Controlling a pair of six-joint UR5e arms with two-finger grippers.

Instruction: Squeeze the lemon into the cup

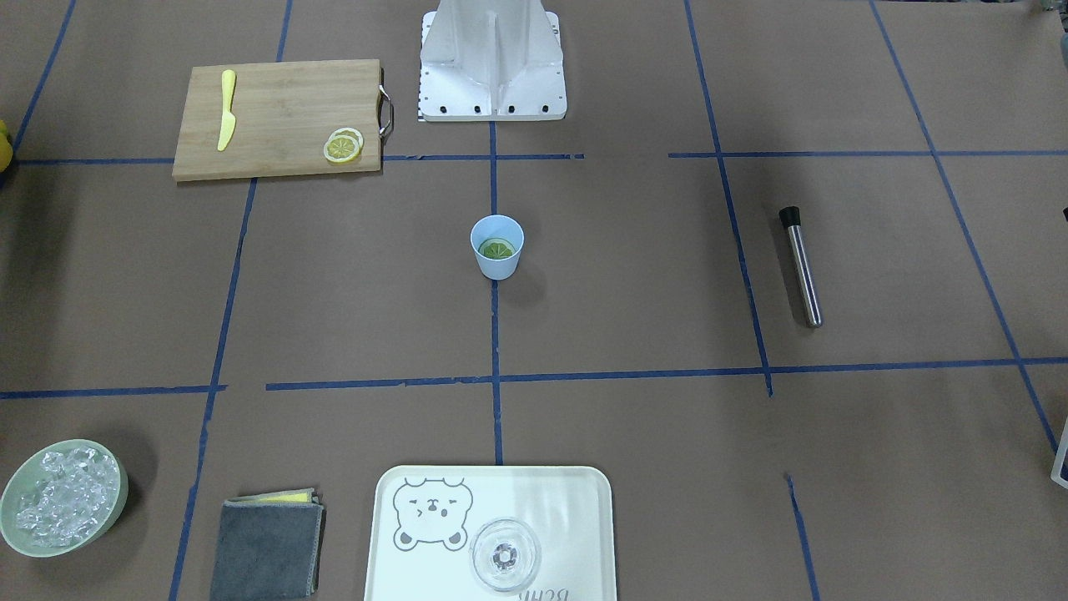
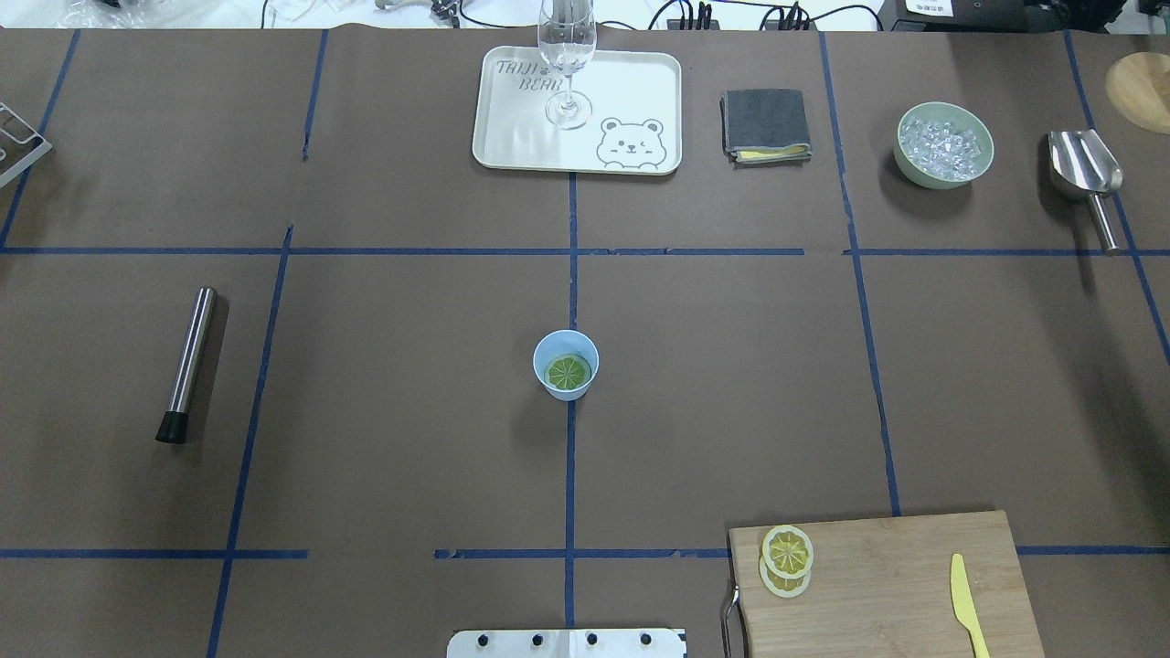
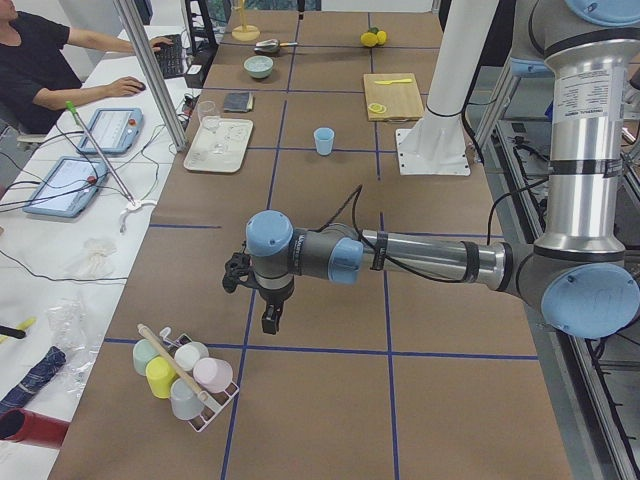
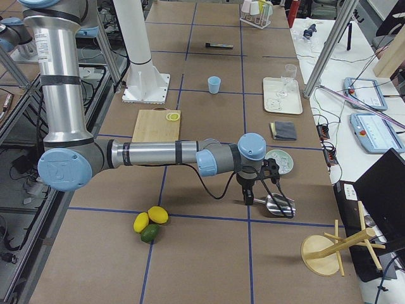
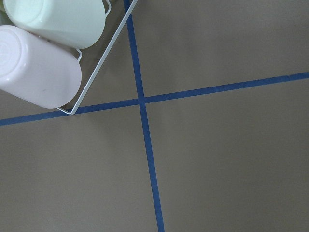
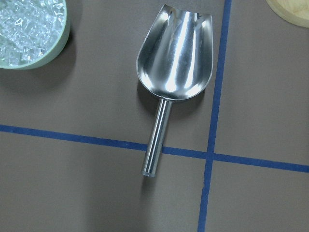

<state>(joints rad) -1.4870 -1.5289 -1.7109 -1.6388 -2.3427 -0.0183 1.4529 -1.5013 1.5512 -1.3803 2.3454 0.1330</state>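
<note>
The light blue cup [image 1: 499,268] stands upright at the table's centre and also shows in the overhead view [image 2: 543,358]. A round citrus slice [image 2: 568,371] lies flat inside it. Two more lemon slices [image 2: 787,552] are stacked on the bamboo cutting board [image 2: 896,585]. Neither gripper shows in the overhead or front views. My left gripper [image 3: 270,322] hangs far off at the table's left end above bare table beside a cup rack [image 3: 185,378]. My right gripper [image 4: 249,200] hangs at the right end above a metal scoop [image 6: 175,53]. I cannot tell whether either is open or shut.
A yellow plastic knife [image 2: 967,603] lies on the board. A steel muddler [image 2: 187,363] lies left of the cup. A bear tray [image 2: 622,91] with a clear glass [image 2: 567,55], a grey cloth [image 2: 765,124] and a green ice bowl [image 2: 943,144] line the far edge.
</note>
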